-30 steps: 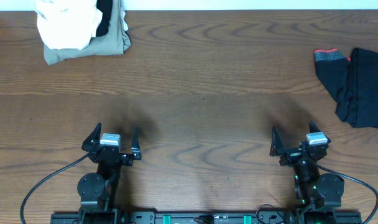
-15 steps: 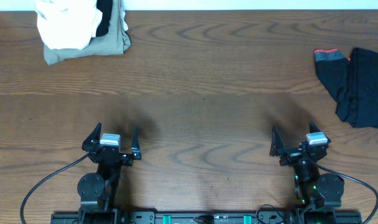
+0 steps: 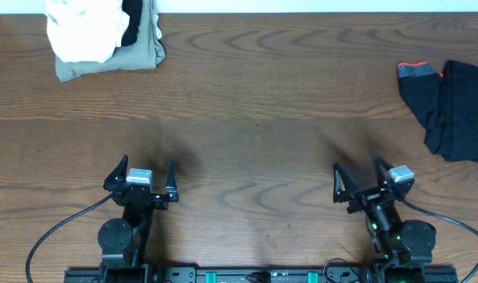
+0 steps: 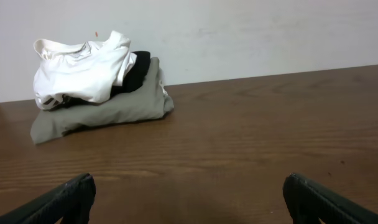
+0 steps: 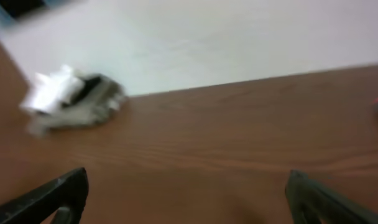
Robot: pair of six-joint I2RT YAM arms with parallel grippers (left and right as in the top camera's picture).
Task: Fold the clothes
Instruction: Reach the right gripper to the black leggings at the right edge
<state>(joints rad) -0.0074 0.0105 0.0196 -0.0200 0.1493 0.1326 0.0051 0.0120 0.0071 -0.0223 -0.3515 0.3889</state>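
Turned slightly leftward since before, right hand (image 3: 355, 167) gapes wide like left hand (image 3: 147, 163); clothes (image 3: 459, 110) lie far right on the counter (image 3: 255, 102), white cloth (image 3: 82, 27) atop khaki garment (image 3: 141, 53) far left.

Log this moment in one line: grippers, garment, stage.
left gripper: open, empty | right gripper: open, empty | garment: crumpled, far right, untouched | pile: far left | stage: fold not begun
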